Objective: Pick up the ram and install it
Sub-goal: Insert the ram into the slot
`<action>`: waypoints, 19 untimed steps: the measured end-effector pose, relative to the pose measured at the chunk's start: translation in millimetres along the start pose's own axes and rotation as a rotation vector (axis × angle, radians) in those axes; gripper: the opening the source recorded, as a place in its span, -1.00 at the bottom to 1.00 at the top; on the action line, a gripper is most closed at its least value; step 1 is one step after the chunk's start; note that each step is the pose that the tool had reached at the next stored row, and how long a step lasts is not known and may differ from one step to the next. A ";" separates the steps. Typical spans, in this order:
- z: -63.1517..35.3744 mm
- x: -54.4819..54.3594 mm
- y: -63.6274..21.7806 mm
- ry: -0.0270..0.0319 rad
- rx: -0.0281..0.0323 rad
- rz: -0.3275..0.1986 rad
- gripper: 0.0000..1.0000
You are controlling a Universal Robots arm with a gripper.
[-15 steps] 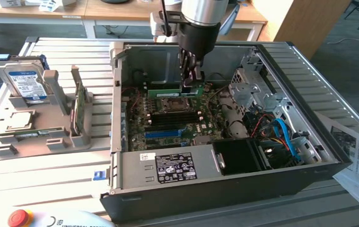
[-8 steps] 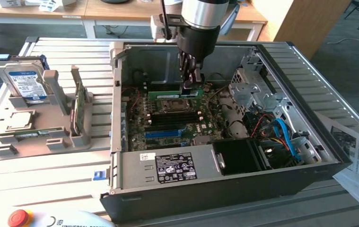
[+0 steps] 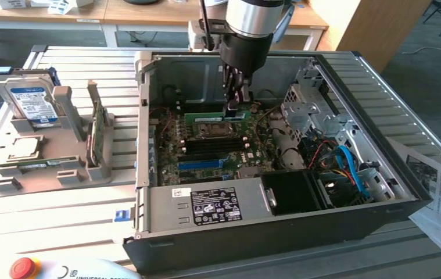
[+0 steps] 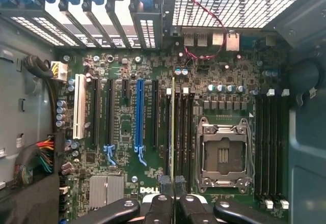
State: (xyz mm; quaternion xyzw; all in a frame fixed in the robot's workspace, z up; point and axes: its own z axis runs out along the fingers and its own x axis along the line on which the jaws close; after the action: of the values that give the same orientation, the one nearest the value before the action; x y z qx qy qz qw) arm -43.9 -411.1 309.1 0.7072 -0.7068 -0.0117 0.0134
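White slatted surface point(image 3: 65, 203) carries an open computer case point(image 3: 282, 232), with a gray tray point(image 3: 42, 168) of parts at the exterior view's left. Inside the case, the end effector point(image 3: 234, 96) is clenched on the ram point(image 3: 237, 114), holding it edge-down over the motherboard point(image 3: 197, 160), in line with the black memory slots point(image 4: 184, 132) just beside the CPU socket point(image 4: 222, 155).

The end effector point(image 4: 173, 184) pinches the ram point(image 4: 173, 127) edge-on, in line with the black slots point(image 4: 184, 132) beside the CPU socket point(image 4: 222, 155).

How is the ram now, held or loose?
Held: fingers pinch the thin green circuit-board stick edge-on over black motherboard slots. Seated: cannot tell.
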 end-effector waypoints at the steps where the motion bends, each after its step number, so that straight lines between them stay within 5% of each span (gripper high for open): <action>1: 0.4 0.0 -0.7 -0.0001 -0.0002 0.000 -0.76; 19: 16.8 0.0 -2.5 0.0000 -0.0003 0.000 -0.76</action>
State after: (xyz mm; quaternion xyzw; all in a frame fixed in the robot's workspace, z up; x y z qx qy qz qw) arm -41.9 -411.1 292.1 0.7072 -0.7068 -0.0118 0.0135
